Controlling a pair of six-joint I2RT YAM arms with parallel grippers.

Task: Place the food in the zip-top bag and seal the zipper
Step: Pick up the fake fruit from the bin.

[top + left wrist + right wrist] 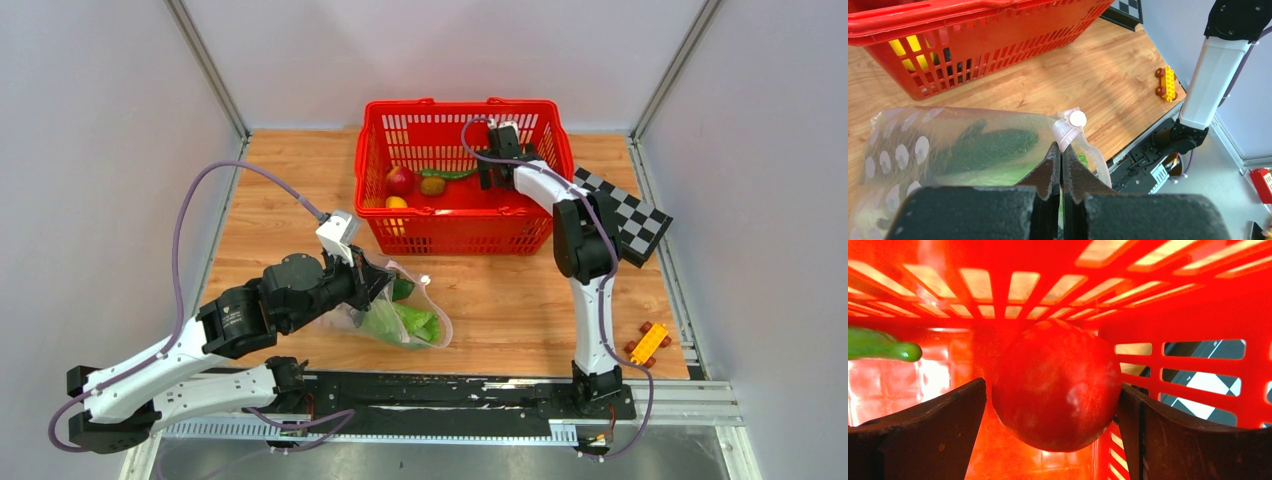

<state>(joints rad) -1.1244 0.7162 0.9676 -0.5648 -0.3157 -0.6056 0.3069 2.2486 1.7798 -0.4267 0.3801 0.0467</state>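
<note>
The clear zip-top bag [425, 325] lies on the table in front of the red basket, with pale-green lettuce [405, 322] and a dark green cucumber [993, 145] inside. My left gripper [1061, 146] is shut on the bag's mouth edge, right at the pale zipper [1066, 134] and its small white piece [1078, 118]. My right gripper [1053, 405] is down inside the basket, open, its jaws on either side of a red apple [1055, 385]. The right finger touches it; the left finger stands slightly apart. A green chili [878, 345] lies to its left.
The red mesh basket [460, 104] at the back also holds another red apple [400, 180], a yellow lemon [396, 203] and a brownish piece [432, 185]. A checkerboard [630, 215] lies to its right. An orange toy car [648, 343] sits near the right arm's base.
</note>
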